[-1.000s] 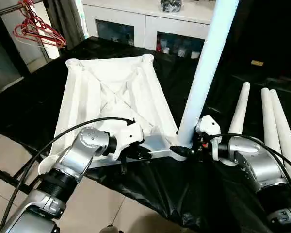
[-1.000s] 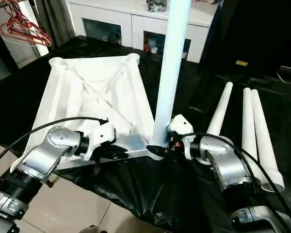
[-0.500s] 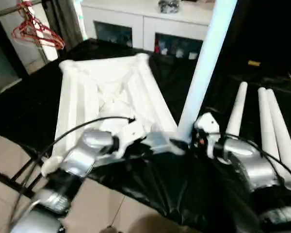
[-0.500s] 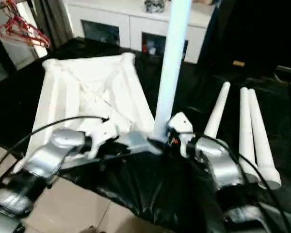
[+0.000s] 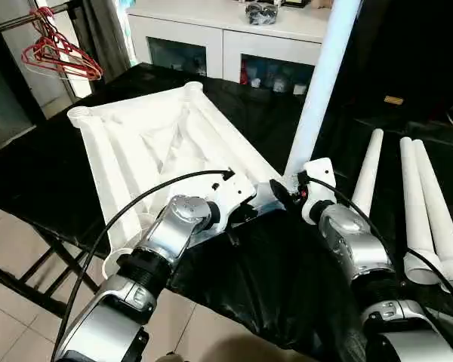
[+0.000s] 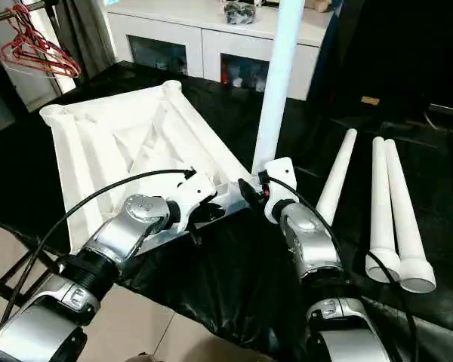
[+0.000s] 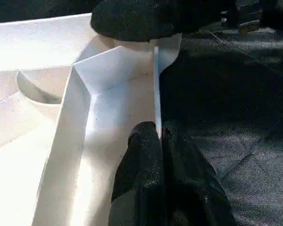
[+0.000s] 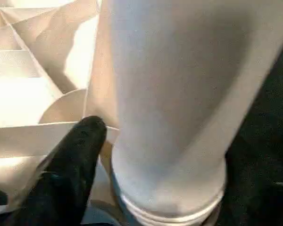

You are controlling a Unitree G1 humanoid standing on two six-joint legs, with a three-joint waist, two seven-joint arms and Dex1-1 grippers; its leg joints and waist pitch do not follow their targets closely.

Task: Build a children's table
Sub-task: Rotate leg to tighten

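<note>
On the black cloth, left gripper (image 7: pixel 159 141) pinches the upturned tabletop's (image 5: pixel 136 143) rim, steadying it; right gripper (image 5: pixel 287 197), spread wide, flanks the socketed upright leg (image 5: pixel 317 90).

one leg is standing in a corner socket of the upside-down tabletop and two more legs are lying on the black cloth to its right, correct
Not quite: three loose legs lie on the black cloth, not two, as the left eye view shows. One leg does stand in a corner socket of the upside-down tabletop.

Red hangers (image 5: pixel 60 56) hang beside a white cabinet (image 5: pixel 226 34) behind the black-draped worktable (image 5: pixel 272 294).
</note>
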